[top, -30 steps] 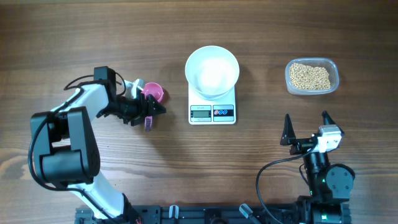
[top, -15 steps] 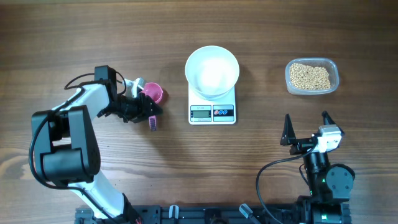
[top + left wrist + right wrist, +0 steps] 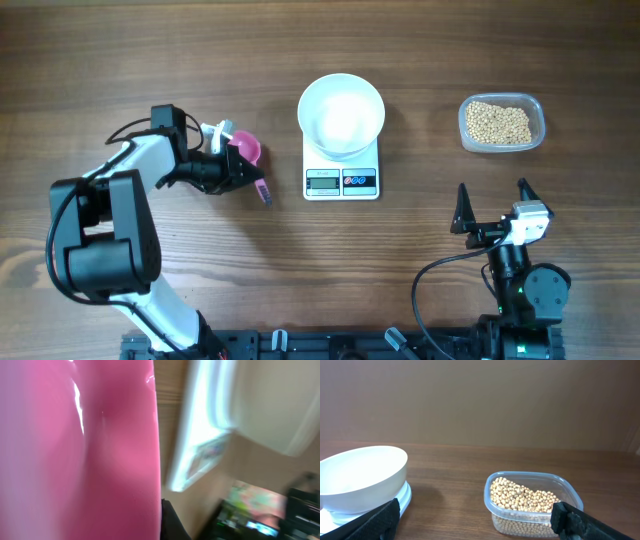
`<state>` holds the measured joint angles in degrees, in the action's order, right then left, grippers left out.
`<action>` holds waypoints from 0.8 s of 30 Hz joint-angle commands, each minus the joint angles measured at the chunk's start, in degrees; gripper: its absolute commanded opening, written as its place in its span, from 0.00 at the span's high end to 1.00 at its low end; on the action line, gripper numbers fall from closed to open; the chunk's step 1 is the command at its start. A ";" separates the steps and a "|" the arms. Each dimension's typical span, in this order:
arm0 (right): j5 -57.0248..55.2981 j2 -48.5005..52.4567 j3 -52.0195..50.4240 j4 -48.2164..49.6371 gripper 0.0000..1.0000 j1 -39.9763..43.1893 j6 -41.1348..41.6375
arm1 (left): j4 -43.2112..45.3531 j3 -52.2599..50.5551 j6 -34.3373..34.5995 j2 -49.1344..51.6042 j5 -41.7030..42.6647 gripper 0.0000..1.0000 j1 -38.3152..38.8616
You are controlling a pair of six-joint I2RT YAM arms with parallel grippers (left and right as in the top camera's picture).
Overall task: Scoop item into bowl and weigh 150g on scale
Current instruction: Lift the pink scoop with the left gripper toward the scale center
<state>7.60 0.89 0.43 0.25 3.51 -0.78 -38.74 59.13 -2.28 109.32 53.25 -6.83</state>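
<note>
overhead: the left hand (image 3: 243,175) lies low over the wooden surface (image 3: 150,60), left of the scale (image 3: 342,181), clenched on a pink scoop (image 3: 248,150) whose cup pokes out on the far side of the dark fingers. the white bowl (image 3: 341,114) stands on the scale's platform, hiding most of it and leaving the display and button panel in view at the near edge; the bowl looks empty. well to the right, a clear tub (image 3: 541,112) stands apart from the scale with the beans (image 3: 498,123) inside it. the right hand (image 3: 493,190) is near the front edge of the surface, below the tub, its two dark fingers spread wide with nothing between them.

left wrist: the view is blurred. the pink scoop (image 3: 75,450) fills the left half, right up against the camera. past it are a smeared white edge of the scale (image 3: 200,455) and the pale wall of the bowl (image 3: 280,405) above.

right wrist: the right hand (image 3: 476,505) is released, one finger at each lower corner and only bare surface (image 3: 445,470) between. ahead on the left the bowl (image 3: 362,477) rests on the scale (image 3: 405,497). to the right is the tub (image 3: 530,474), upright, the beans (image 3: 525,497) heaped inside to below its rim. bowl and tub stand apart.
</note>
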 commanded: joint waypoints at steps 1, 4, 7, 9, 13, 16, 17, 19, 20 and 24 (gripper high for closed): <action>-0.76 -0.46 -0.13 0.15 0.00 -0.24 -0.68 | -0.04 1.75 0.17 -5.62 19.32 0.96 -1.75; -0.76 -0.46 -0.13 0.15 0.01 -0.24 -0.68 | -2.32 1.75 0.15 -10.95 28.33 0.96 -2.54; -0.76 -0.46 -0.13 0.15 0.00 -0.24 -0.68 | -7.34 1.75 0.11 -16.20 30.05 0.96 -2.21; -0.76 -0.46 -0.13 0.15 0.00 -0.24 -0.68 | -10.56 1.75 0.09 -19.85 30.05 0.96 -1.49; -0.76 -0.46 -0.13 0.15 0.00 -0.24 -0.66 | -11.63 1.75 0.11 -25.70 29.22 0.96 0.87; -0.76 -0.46 -0.13 0.15 0.00 -0.24 -0.70 | -8.41 1.75 0.17 -28.37 28.98 0.96 2.64; -0.76 -0.46 -0.13 0.15 0.00 -0.24 -0.70 | -6.75 1.75 0.72 -28.94 28.96 0.96 2.99; -0.76 -0.46 -0.13 0.15 0.00 -0.24 -0.68 | -2.45 1.75 4.83 -29.20 28.96 0.96 2.97; -0.76 -0.46 -0.13 0.15 0.00 -0.24 -0.68 | -0.04 1.75 7.56 -29.18 28.96 0.96 2.97; -0.74 -0.46 -0.13 0.59 0.00 -0.24 -0.72 | 0.37 1.75 8.76 -29.18 28.83 0.96 3.50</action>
<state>7.60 0.89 0.43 0.25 3.51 -0.80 -38.59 60.18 3.44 80.88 81.32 -3.90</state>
